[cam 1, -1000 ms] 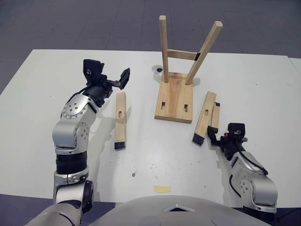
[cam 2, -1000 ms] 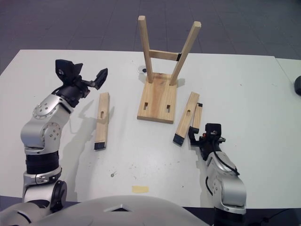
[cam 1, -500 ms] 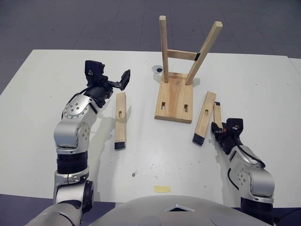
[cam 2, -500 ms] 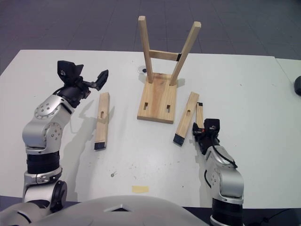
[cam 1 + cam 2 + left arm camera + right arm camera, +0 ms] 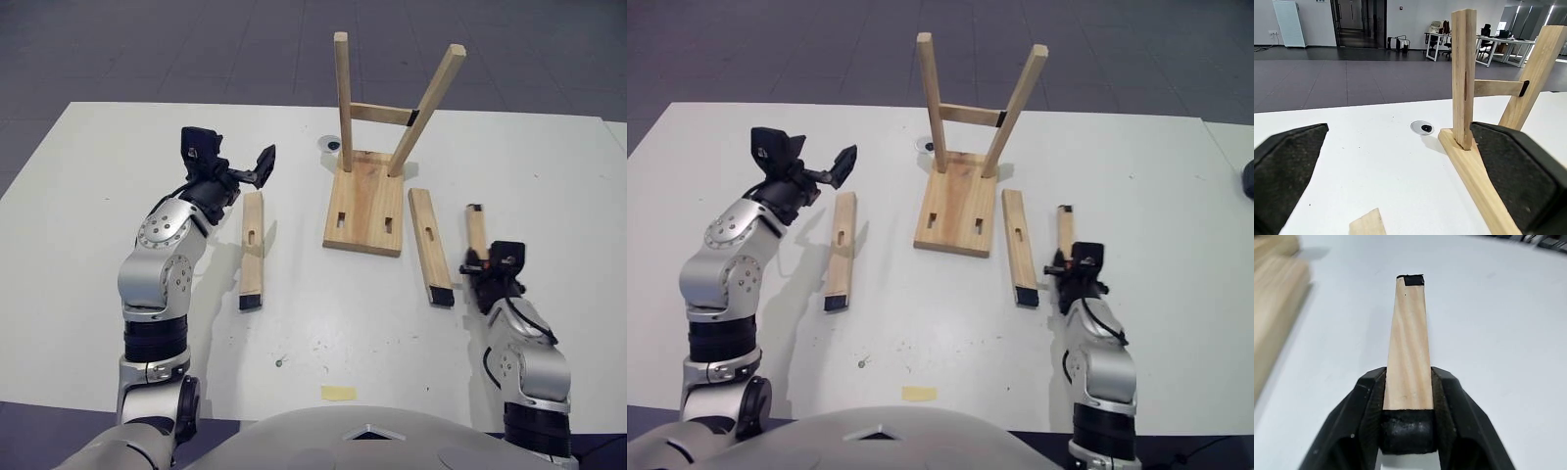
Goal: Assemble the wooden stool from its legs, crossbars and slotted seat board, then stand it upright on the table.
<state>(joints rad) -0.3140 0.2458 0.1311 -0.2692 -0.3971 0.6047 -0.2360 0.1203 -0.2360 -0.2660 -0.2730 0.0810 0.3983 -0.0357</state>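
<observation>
The slotted seat board (image 5: 364, 208) lies flat at the table's middle. Two legs (image 5: 340, 98) rise from its far end, joined by a crossbar (image 5: 380, 114). One loose leg (image 5: 252, 250) lies left of the board and another (image 5: 430, 247) lies right of it. A thin crossbar (image 5: 476, 227) lies farther right, and my right gripper (image 5: 1408, 377) is shut on its near end. My left gripper (image 5: 1400, 131) hovers open above the far end of the left loose leg, facing the table's far edge, with nothing between its pads (image 5: 1288, 166).
The white table (image 5: 118, 176) has a round grommet (image 5: 329, 144) behind the board. A yellow scrap of tape (image 5: 338, 393) lies near the front edge. A dark object (image 5: 1247, 176) sits at the far right.
My right gripper has closed on the thin crossbar and dragged it right, away from the right loose leg. That leg has swung to lie nearly parallel to the board. The left arm has barely moved.
</observation>
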